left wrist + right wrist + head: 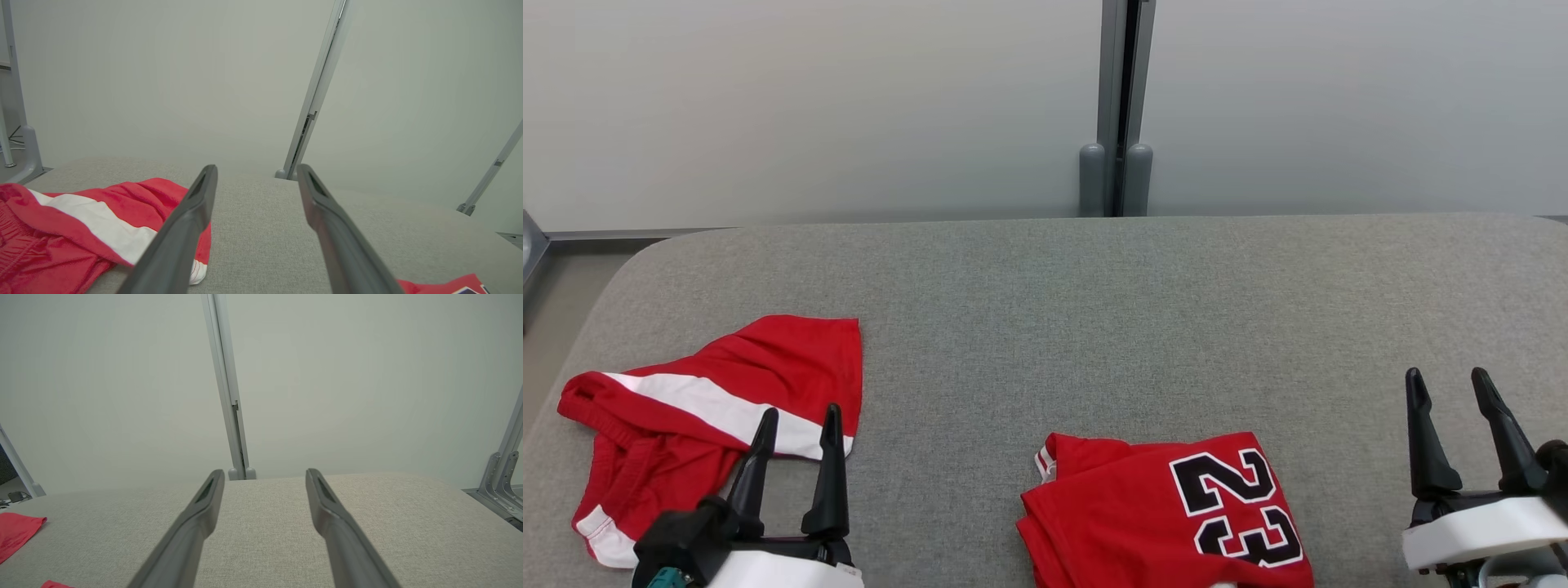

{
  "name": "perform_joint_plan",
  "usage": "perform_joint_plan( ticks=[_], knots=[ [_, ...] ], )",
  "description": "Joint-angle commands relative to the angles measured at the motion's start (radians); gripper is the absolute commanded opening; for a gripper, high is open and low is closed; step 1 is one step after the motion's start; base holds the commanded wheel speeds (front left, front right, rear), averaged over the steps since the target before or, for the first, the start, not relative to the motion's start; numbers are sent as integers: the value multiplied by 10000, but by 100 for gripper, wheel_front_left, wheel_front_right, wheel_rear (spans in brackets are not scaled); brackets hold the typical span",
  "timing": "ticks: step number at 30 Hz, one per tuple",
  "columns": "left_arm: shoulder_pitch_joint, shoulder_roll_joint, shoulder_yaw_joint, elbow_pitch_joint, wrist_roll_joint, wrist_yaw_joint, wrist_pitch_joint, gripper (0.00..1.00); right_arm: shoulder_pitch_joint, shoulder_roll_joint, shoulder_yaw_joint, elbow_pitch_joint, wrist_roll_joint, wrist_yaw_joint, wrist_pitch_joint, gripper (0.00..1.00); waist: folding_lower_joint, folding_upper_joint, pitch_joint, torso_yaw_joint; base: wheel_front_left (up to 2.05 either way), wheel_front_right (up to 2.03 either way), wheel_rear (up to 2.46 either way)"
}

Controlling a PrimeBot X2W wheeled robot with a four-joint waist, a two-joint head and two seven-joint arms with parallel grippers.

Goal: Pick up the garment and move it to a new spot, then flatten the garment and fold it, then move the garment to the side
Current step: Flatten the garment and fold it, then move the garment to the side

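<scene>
Two red garments lie on the grey padded table. Crumpled red shorts with a white stripe lie at the left, also seen in the left wrist view. A folded red jersey with a black "23" lies at the front middle, and its corner shows in the left wrist view. My left gripper is open, with its fingers over the shorts' near right edge and nothing between them. My right gripper is open and empty above bare table at the far right.
A pale wall with a grey vertical post stands behind the table. The table's rounded left corner drops to the floor. Red cloth shows at the left edge of the right wrist view. Bare table stretches between the garments and the right gripper.
</scene>
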Motion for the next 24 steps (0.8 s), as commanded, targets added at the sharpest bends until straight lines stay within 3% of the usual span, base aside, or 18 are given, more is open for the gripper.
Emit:
perform_joint_plan(
  ticks=[1,12,18,24],
  knots=[
    [6,34,49,-65,56,45,-13,100,55,-12,4,39,-50,3,-89,100,0,-1,-1,-1,0,0,0],
    [50,33,75,-343,197,162,-13,100,-153,-147,762,359,504,3,-16,100,0,-1,30,5,0,0,0],
    [3,33,-33,-378,157,217,-13,100,-306,-438,1976,639,1460,3,1044,100,0,-1,59,35,0,0,0],
    [-93,35,-133,-376,142,248,-13,100,-818,-427,2709,1699,2031,3,2792,100,0,-1,95,107,0,0,0]
  ],
)
